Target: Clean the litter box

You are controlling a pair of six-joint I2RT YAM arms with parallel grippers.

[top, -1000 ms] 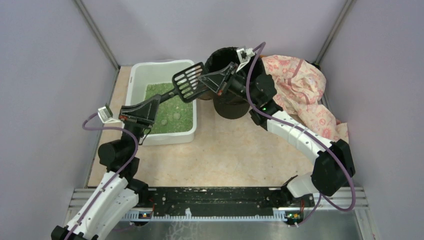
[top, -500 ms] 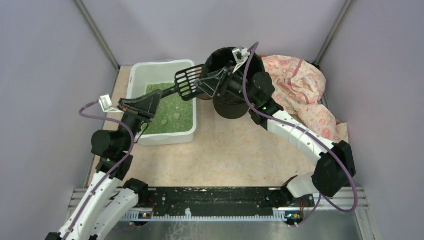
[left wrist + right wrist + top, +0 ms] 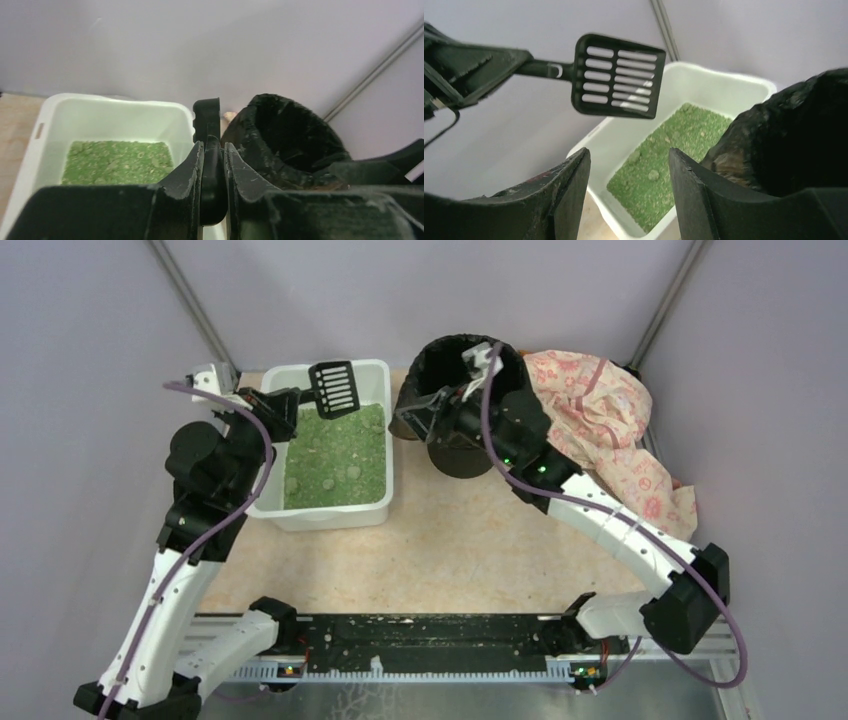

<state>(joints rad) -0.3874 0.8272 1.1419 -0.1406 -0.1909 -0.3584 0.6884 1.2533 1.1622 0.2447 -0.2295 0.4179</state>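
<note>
The litter box (image 3: 330, 515) is a white tub at the back left, holding green litter (image 3: 335, 455) with a few clumps (image 3: 352, 472). My left gripper (image 3: 275, 400) is shut on the handle of a black slotted scoop (image 3: 335, 388), whose head hangs over the tub's far end. In the left wrist view the handle (image 3: 212, 170) sits pinched between the jaws. My right gripper (image 3: 415, 415) stands open and empty beside the black-bagged bin (image 3: 460, 360). The right wrist view shows the scoop (image 3: 616, 75) above the litter box (image 3: 704, 75), apart from the right gripper (image 3: 629, 160).
A pink patterned cloth (image 3: 600, 420) is heaped to the right of the bin, against the back right wall. Grey walls close in on both sides. The arms' mounting rail (image 3: 430, 640) runs along the near edge.
The left arm swung the scoop away from the bin, back over the far end of the litter box. The right gripper opened and now stays by the bin.
</note>
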